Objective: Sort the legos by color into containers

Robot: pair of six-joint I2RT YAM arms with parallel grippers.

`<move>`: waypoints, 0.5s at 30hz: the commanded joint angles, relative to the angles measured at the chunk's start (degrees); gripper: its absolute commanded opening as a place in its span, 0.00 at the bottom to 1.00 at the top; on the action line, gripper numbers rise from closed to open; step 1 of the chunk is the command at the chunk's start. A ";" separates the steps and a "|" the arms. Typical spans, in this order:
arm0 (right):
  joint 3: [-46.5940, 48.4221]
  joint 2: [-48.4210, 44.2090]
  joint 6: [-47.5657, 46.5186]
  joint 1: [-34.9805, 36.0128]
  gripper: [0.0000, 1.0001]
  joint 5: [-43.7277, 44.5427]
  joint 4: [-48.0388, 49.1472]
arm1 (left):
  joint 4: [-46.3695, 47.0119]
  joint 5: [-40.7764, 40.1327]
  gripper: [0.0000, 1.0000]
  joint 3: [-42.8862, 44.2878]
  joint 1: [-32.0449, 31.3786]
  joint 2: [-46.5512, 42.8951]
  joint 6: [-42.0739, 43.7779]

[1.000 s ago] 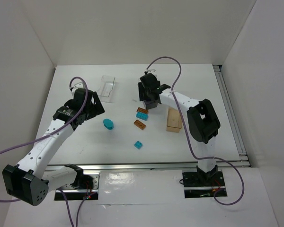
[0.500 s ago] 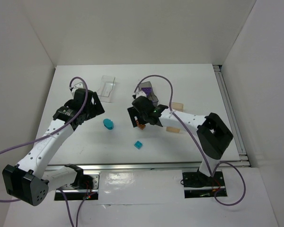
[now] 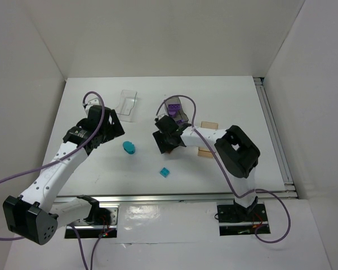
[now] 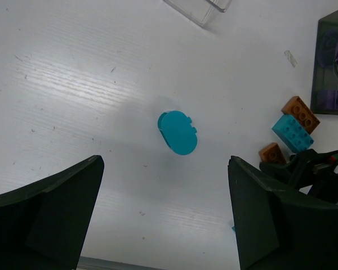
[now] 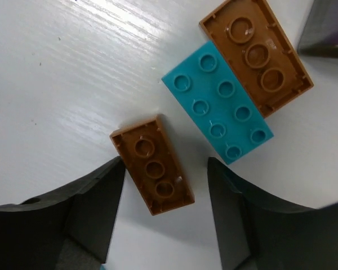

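My right gripper [image 3: 167, 142] is open and low over a small orange-brown brick [image 5: 152, 164], which lies studs-down on the table between its fingers [image 5: 79, 219]. A teal brick [image 5: 219, 107] and a second orange-brown brick [image 5: 256, 56] lie side by side just beyond. My left gripper [image 3: 114, 130] is open and empty, with a teal oval piece [image 4: 177, 132] on the table ahead of it. A small teal brick [image 3: 165, 172] lies nearer the front. The smoky grey bin [image 3: 176, 111] holds purple pieces. The clear bin [image 3: 127, 104] stands at the back left. The orange-tan bin [image 3: 207, 145] is partly hidden behind my right arm.
White walls close the table on the left, back and right. A metal rail [image 3: 174, 198] runs along the front edge by the arm bases. The right arm's purple cable [image 3: 183, 98] arcs over the grey bin.
My right gripper has moved from over the grey bin forward and down to the bricks, and now straddles the small orange-brown brick. The left arm has not moved.
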 commanded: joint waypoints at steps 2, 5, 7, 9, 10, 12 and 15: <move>2.98 2.22 -1.52 -0.39 0.62 -0.96 1.84 | 0.18 2.35 0.97 -0.13 0.31 1.51 0.54; 3.51 2.22 -2.04 -0.39 0.52 -0.43 1.32 | 1.40 6.38 0.97 -1.80 0.31 6.68 -0.17; 2.81 1.61 -2.04 -0.39 0.44 0.09 1.32 | 2.03 7.80 0.97 -2.85 0.31 10.28 -0.96; 2.28 -0.05 -2.04 -0.39 0.30 0.10 1.32 | 2.64 8.51 1.00 -2.86 0.31 15.30 -3.06; 1.67 -0.84 -1.52 -0.39 0.27 0.79 1.32 | 2.64 9.04 1.00 -2.86 -0.21 16.70 -3.59; 0.26 -3.92 -0.91 0.14 0.22 1.33 0.62 | 4.04 9.66 1.00 -3.39 -0.22 19.79 -4.30; -1.40 -9.10 -0.20 0.14 0.22 3.08 -0.52 | 5.89 10.18 1.00 -4.79 -0.22 22.16 -5.87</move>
